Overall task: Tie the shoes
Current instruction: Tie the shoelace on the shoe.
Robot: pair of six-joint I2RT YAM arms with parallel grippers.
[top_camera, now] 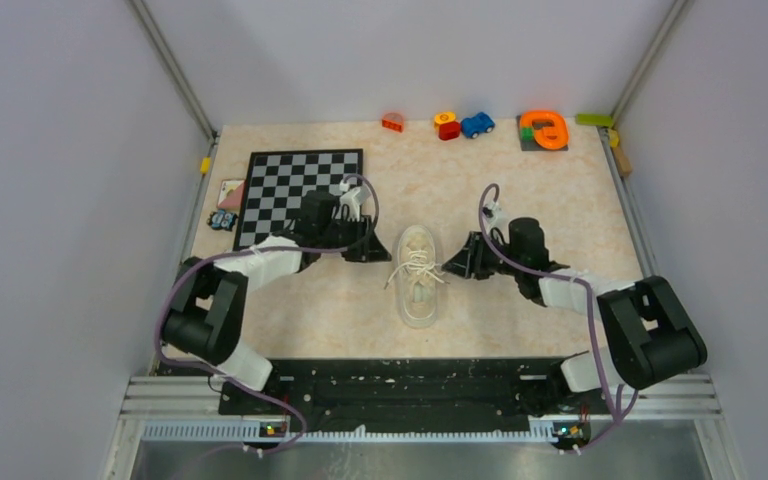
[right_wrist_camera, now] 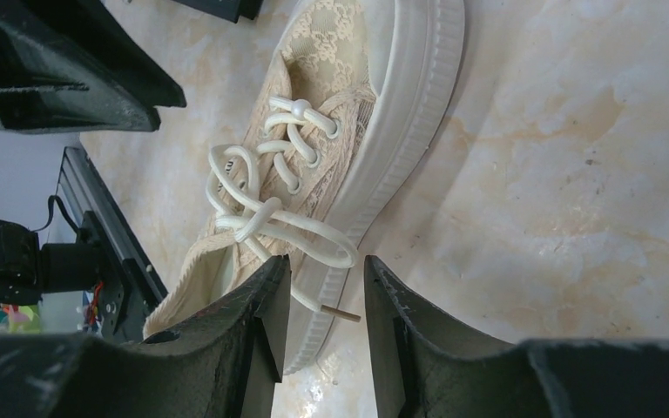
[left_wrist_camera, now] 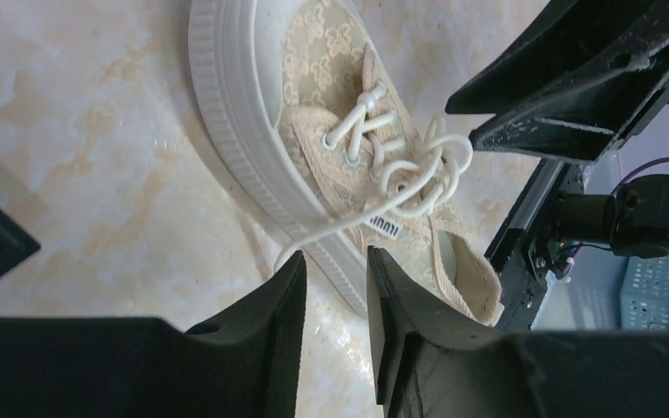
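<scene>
One shoe (top_camera: 418, 278) is standing the right way up in the middle of the worktop (top_camera: 520, 200). Its toe is pointing to 12 o'clock and its heel to 6 o'clock, so both sides are lying easy to reach. Two tools are working here. The left tool (left_wrist_camera: 335, 261) is hanging low at the shoe's 9 o'clock and the right tool (right_wrist_camera: 327, 266) at its 3 o'clock. I think that is because a bow is needing one pull from each side. Both tools are standing a little open and are gripping nothing. The laces (left_wrist_camera: 418, 170) are lying in a loose bunch of loops on top of the shoe, not pulled snug, so the tying is looking only partly done. One lace end (right_wrist_camera: 341, 312) with a hard tip is trailing just in front of the right tool. One strand (left_wrist_camera: 331, 231) is running down toward the left tool, handy for grabbing. One chessboard (top_camera: 280, 190) is lying at the shoe's 10 o'clock, and one blue toy car (top_camera: 477, 124) is sitting far off at 1 o'clock.
</scene>
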